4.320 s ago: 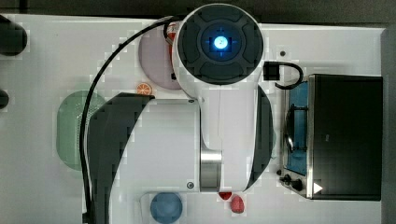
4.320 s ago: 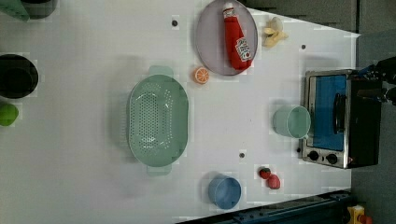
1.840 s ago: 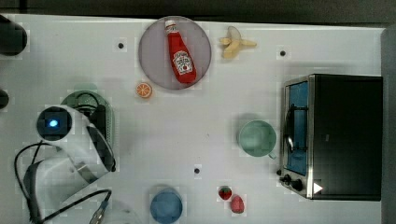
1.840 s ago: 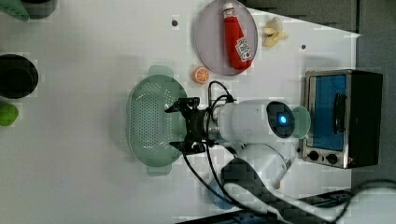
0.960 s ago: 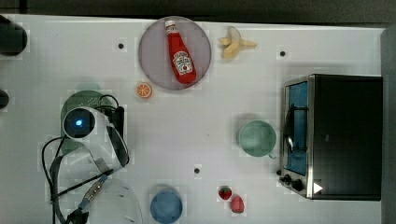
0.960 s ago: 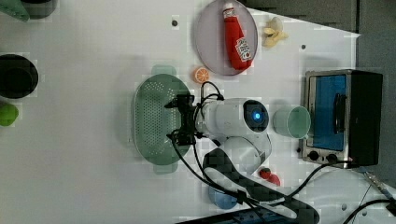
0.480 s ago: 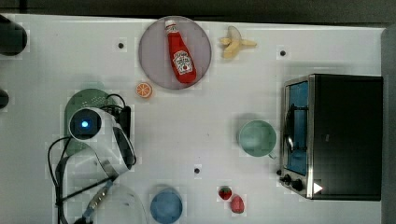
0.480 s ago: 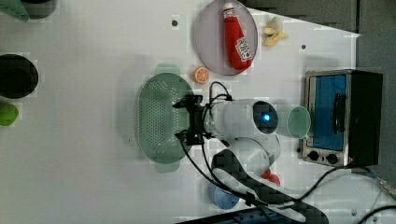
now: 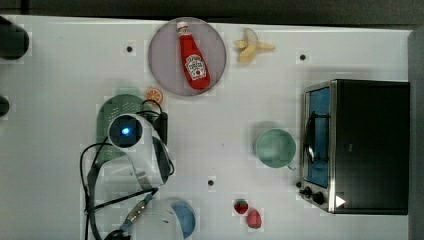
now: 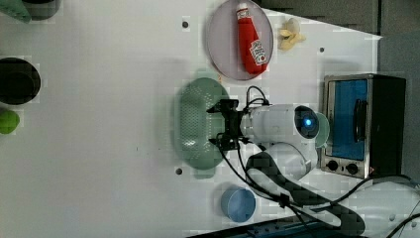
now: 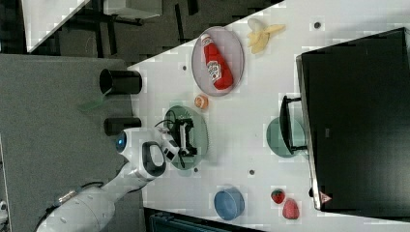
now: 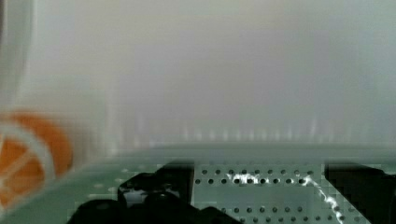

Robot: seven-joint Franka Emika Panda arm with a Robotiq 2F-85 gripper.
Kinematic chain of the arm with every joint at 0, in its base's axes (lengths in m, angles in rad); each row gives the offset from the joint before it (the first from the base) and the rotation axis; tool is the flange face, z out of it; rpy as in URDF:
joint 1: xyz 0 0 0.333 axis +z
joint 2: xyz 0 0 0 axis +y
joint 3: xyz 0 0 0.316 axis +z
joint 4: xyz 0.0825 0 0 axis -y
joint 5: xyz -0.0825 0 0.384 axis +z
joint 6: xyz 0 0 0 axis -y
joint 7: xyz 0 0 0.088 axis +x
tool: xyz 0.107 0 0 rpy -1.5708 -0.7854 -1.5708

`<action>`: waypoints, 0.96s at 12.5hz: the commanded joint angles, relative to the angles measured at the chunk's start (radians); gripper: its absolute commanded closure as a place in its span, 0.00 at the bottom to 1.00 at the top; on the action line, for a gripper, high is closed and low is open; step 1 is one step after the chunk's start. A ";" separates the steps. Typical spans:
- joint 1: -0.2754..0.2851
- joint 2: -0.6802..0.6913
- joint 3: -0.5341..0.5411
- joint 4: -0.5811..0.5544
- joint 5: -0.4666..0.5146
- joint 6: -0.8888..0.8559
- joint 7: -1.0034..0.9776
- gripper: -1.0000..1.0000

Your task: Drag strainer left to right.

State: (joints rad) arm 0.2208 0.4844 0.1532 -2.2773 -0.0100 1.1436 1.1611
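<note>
Left view: strainer (image 10: 195, 124) lies on the white counter (image 10: 99, 124), just below the grey plate (image 10: 225, 44) holding the ketchup bottle (image 10: 250, 37). Pincer (image 10: 222, 125) sits over the strainer's right rim, its fingers (image 10: 218, 108) spread wide apart, nothing held. Orange slice (image 9: 154, 96) lies just beside the strainer's upper end. Blue bowl (image 10: 237, 204) sits near its lower end; toaster oven (image 10: 359, 124) stands well apart, to its right.
</note>
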 commanded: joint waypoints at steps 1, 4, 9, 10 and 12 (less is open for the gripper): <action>-0.092 -0.052 -0.022 -0.033 -0.001 -0.019 -0.133 0.00; -0.131 -0.073 -0.050 -0.062 -0.001 -0.018 -0.244 0.00; -0.184 -0.093 -0.120 -0.091 -0.001 -0.017 -0.400 0.00; -0.190 -0.095 -0.134 -0.091 -0.001 -0.013 -0.435 0.00; -0.198 -0.097 -0.169 -0.092 -0.001 -0.013 -0.475 0.00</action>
State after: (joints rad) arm 0.0254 0.4097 0.0275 -2.3750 -0.0301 1.1328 0.7832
